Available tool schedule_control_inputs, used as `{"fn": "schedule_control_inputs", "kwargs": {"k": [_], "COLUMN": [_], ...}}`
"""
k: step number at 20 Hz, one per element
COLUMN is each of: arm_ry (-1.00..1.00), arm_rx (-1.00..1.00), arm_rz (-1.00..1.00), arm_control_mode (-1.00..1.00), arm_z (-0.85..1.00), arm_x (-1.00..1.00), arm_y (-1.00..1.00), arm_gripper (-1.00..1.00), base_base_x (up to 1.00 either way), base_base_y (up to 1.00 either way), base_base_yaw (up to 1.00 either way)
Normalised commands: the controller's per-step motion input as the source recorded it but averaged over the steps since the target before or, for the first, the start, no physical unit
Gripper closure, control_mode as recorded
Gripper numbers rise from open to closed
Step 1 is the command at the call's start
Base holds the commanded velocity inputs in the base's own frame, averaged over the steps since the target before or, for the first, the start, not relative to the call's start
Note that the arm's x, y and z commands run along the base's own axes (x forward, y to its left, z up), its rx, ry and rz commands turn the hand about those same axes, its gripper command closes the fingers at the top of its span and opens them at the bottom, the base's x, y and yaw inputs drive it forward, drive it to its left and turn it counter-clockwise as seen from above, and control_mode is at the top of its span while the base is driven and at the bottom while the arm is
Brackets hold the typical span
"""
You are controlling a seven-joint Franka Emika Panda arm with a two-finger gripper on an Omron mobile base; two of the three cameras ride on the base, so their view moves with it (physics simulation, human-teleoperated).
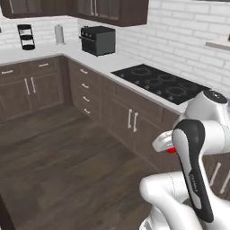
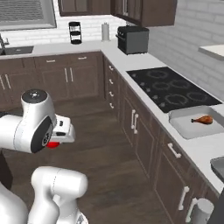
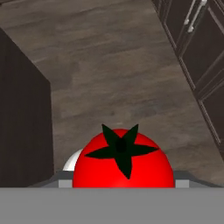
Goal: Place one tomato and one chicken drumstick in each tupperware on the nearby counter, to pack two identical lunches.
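Mostly hidden, the tomato (image 3: 123, 162) is covered in the base views by the jaws gripping it.

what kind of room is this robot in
A home kitchen, rendered rather than filmed. A black cooktop is set into the pale counter, dark brown cabinets with bar handles run beneath it, and a sink sits under a window in the right base view.

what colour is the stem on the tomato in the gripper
Dark green, star-shaped, on the bright red tomato; the hand view shows it best.
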Motion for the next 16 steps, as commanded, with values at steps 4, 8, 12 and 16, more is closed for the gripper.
{"fn": "schedule_control_inputs", "kwargs": {"k": [4,8,12,16], "arm_ry": [0.0,0.0,0.0,0.0], "arm_rx": [0.0,0.0,0.0,0.0], "arm_rz": [0.0,0.0,0.0,0.0], "arm_control_mode": [1.0,1.0,1.0,1.0], "arm_z": [0.0,0.0,0.0,0.0], "arm_x": [0.0,0.0,0.0,0.0], "arm_y": [0.0,0.0,0.0,0.0], "arm_gripper": [1.0,1.0,1.0,1.0], "base_base_x": [1.0,0.93,0.63,0.39], "base_base_y": [-0.03,0.0,0.0,0.0], "base_base_yaw": [-0.41,-0.65,-0.79,-0.91]}}
